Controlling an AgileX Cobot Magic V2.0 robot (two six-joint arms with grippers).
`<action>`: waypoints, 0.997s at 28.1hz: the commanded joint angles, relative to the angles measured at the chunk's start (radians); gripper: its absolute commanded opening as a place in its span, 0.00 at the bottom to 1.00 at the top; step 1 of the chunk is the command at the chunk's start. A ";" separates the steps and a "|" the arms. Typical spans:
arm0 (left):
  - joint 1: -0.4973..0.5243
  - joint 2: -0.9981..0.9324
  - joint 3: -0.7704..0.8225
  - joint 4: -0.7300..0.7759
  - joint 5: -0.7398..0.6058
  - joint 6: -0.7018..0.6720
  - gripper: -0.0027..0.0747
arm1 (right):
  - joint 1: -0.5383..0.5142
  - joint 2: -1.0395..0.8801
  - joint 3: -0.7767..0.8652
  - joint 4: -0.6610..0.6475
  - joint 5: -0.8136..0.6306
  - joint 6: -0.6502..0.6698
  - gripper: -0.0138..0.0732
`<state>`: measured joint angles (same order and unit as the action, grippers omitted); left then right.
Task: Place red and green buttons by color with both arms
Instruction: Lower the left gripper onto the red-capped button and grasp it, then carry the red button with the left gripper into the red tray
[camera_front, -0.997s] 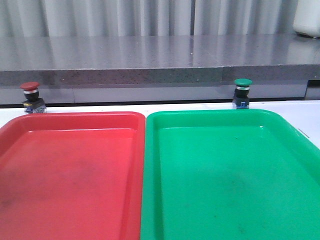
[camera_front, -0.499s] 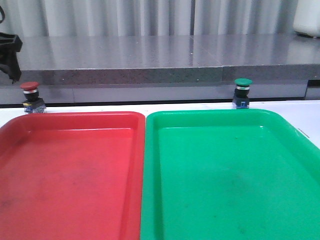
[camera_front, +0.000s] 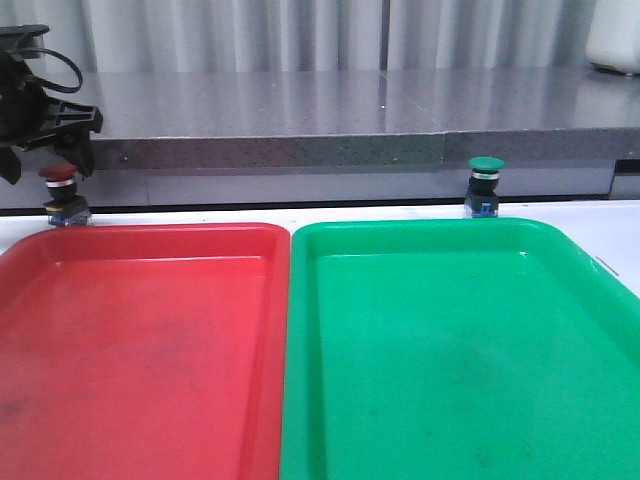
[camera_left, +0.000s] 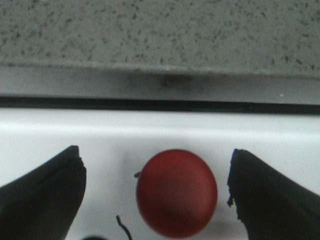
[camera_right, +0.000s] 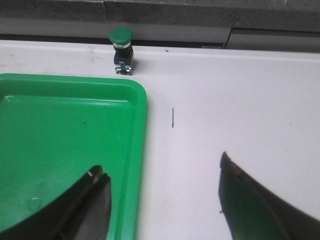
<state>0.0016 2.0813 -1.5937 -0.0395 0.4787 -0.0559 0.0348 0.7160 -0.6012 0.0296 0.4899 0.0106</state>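
Two big trays fill the near table: red tray (camera_front: 140, 350) on the left, green tray (camera_front: 470, 350) on the right, rims touching down the middle; both have nothing in them. Behind them runs a grey counter ledge (camera_front: 300, 150).

Left arm (camera_front: 25, 90) is new in the front view: absent 1 s ago, just an edge showing 0.5 s ago, now hanging at the far left w/ its left gripper (camera_front: 48, 165) right over the red button (camera_front: 62, 195). Left wrist view confirms: jaws spread wide, one finger (camera_left: 42, 200) each side of the red cap (camera_left: 176, 192), clear gap both sides, nothing held yet. Button stands upright on the white table just beyond the red tray's far-left corner, unmoved.

Right gripper (camera_right: 165, 200) isn't in the front view; its wrist view shows it part open, holding nothing, over the green tray's right rim and well short of the green button (camera_right: 121, 50), which stands upright just past the green tray's far edge.

Judgement: left side is lined up for a grasp, prob. needs a bit more descent then close; right side lags, approach barely begun. No button placed so far.
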 joint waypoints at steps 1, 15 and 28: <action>-0.013 -0.017 -0.075 -0.013 -0.039 -0.006 0.77 | 0.001 0.004 -0.031 -0.004 -0.069 -0.011 0.72; -0.033 -0.004 -0.102 -0.026 -0.001 -0.004 0.38 | 0.001 0.004 -0.031 -0.004 -0.069 -0.011 0.72; -0.033 -0.263 -0.063 -0.059 0.145 -0.004 0.38 | 0.001 0.004 -0.031 -0.004 -0.069 -0.011 0.72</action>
<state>-0.0271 1.9503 -1.6696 -0.0651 0.6506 -0.0559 0.0348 0.7160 -0.6012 0.0296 0.4899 0.0090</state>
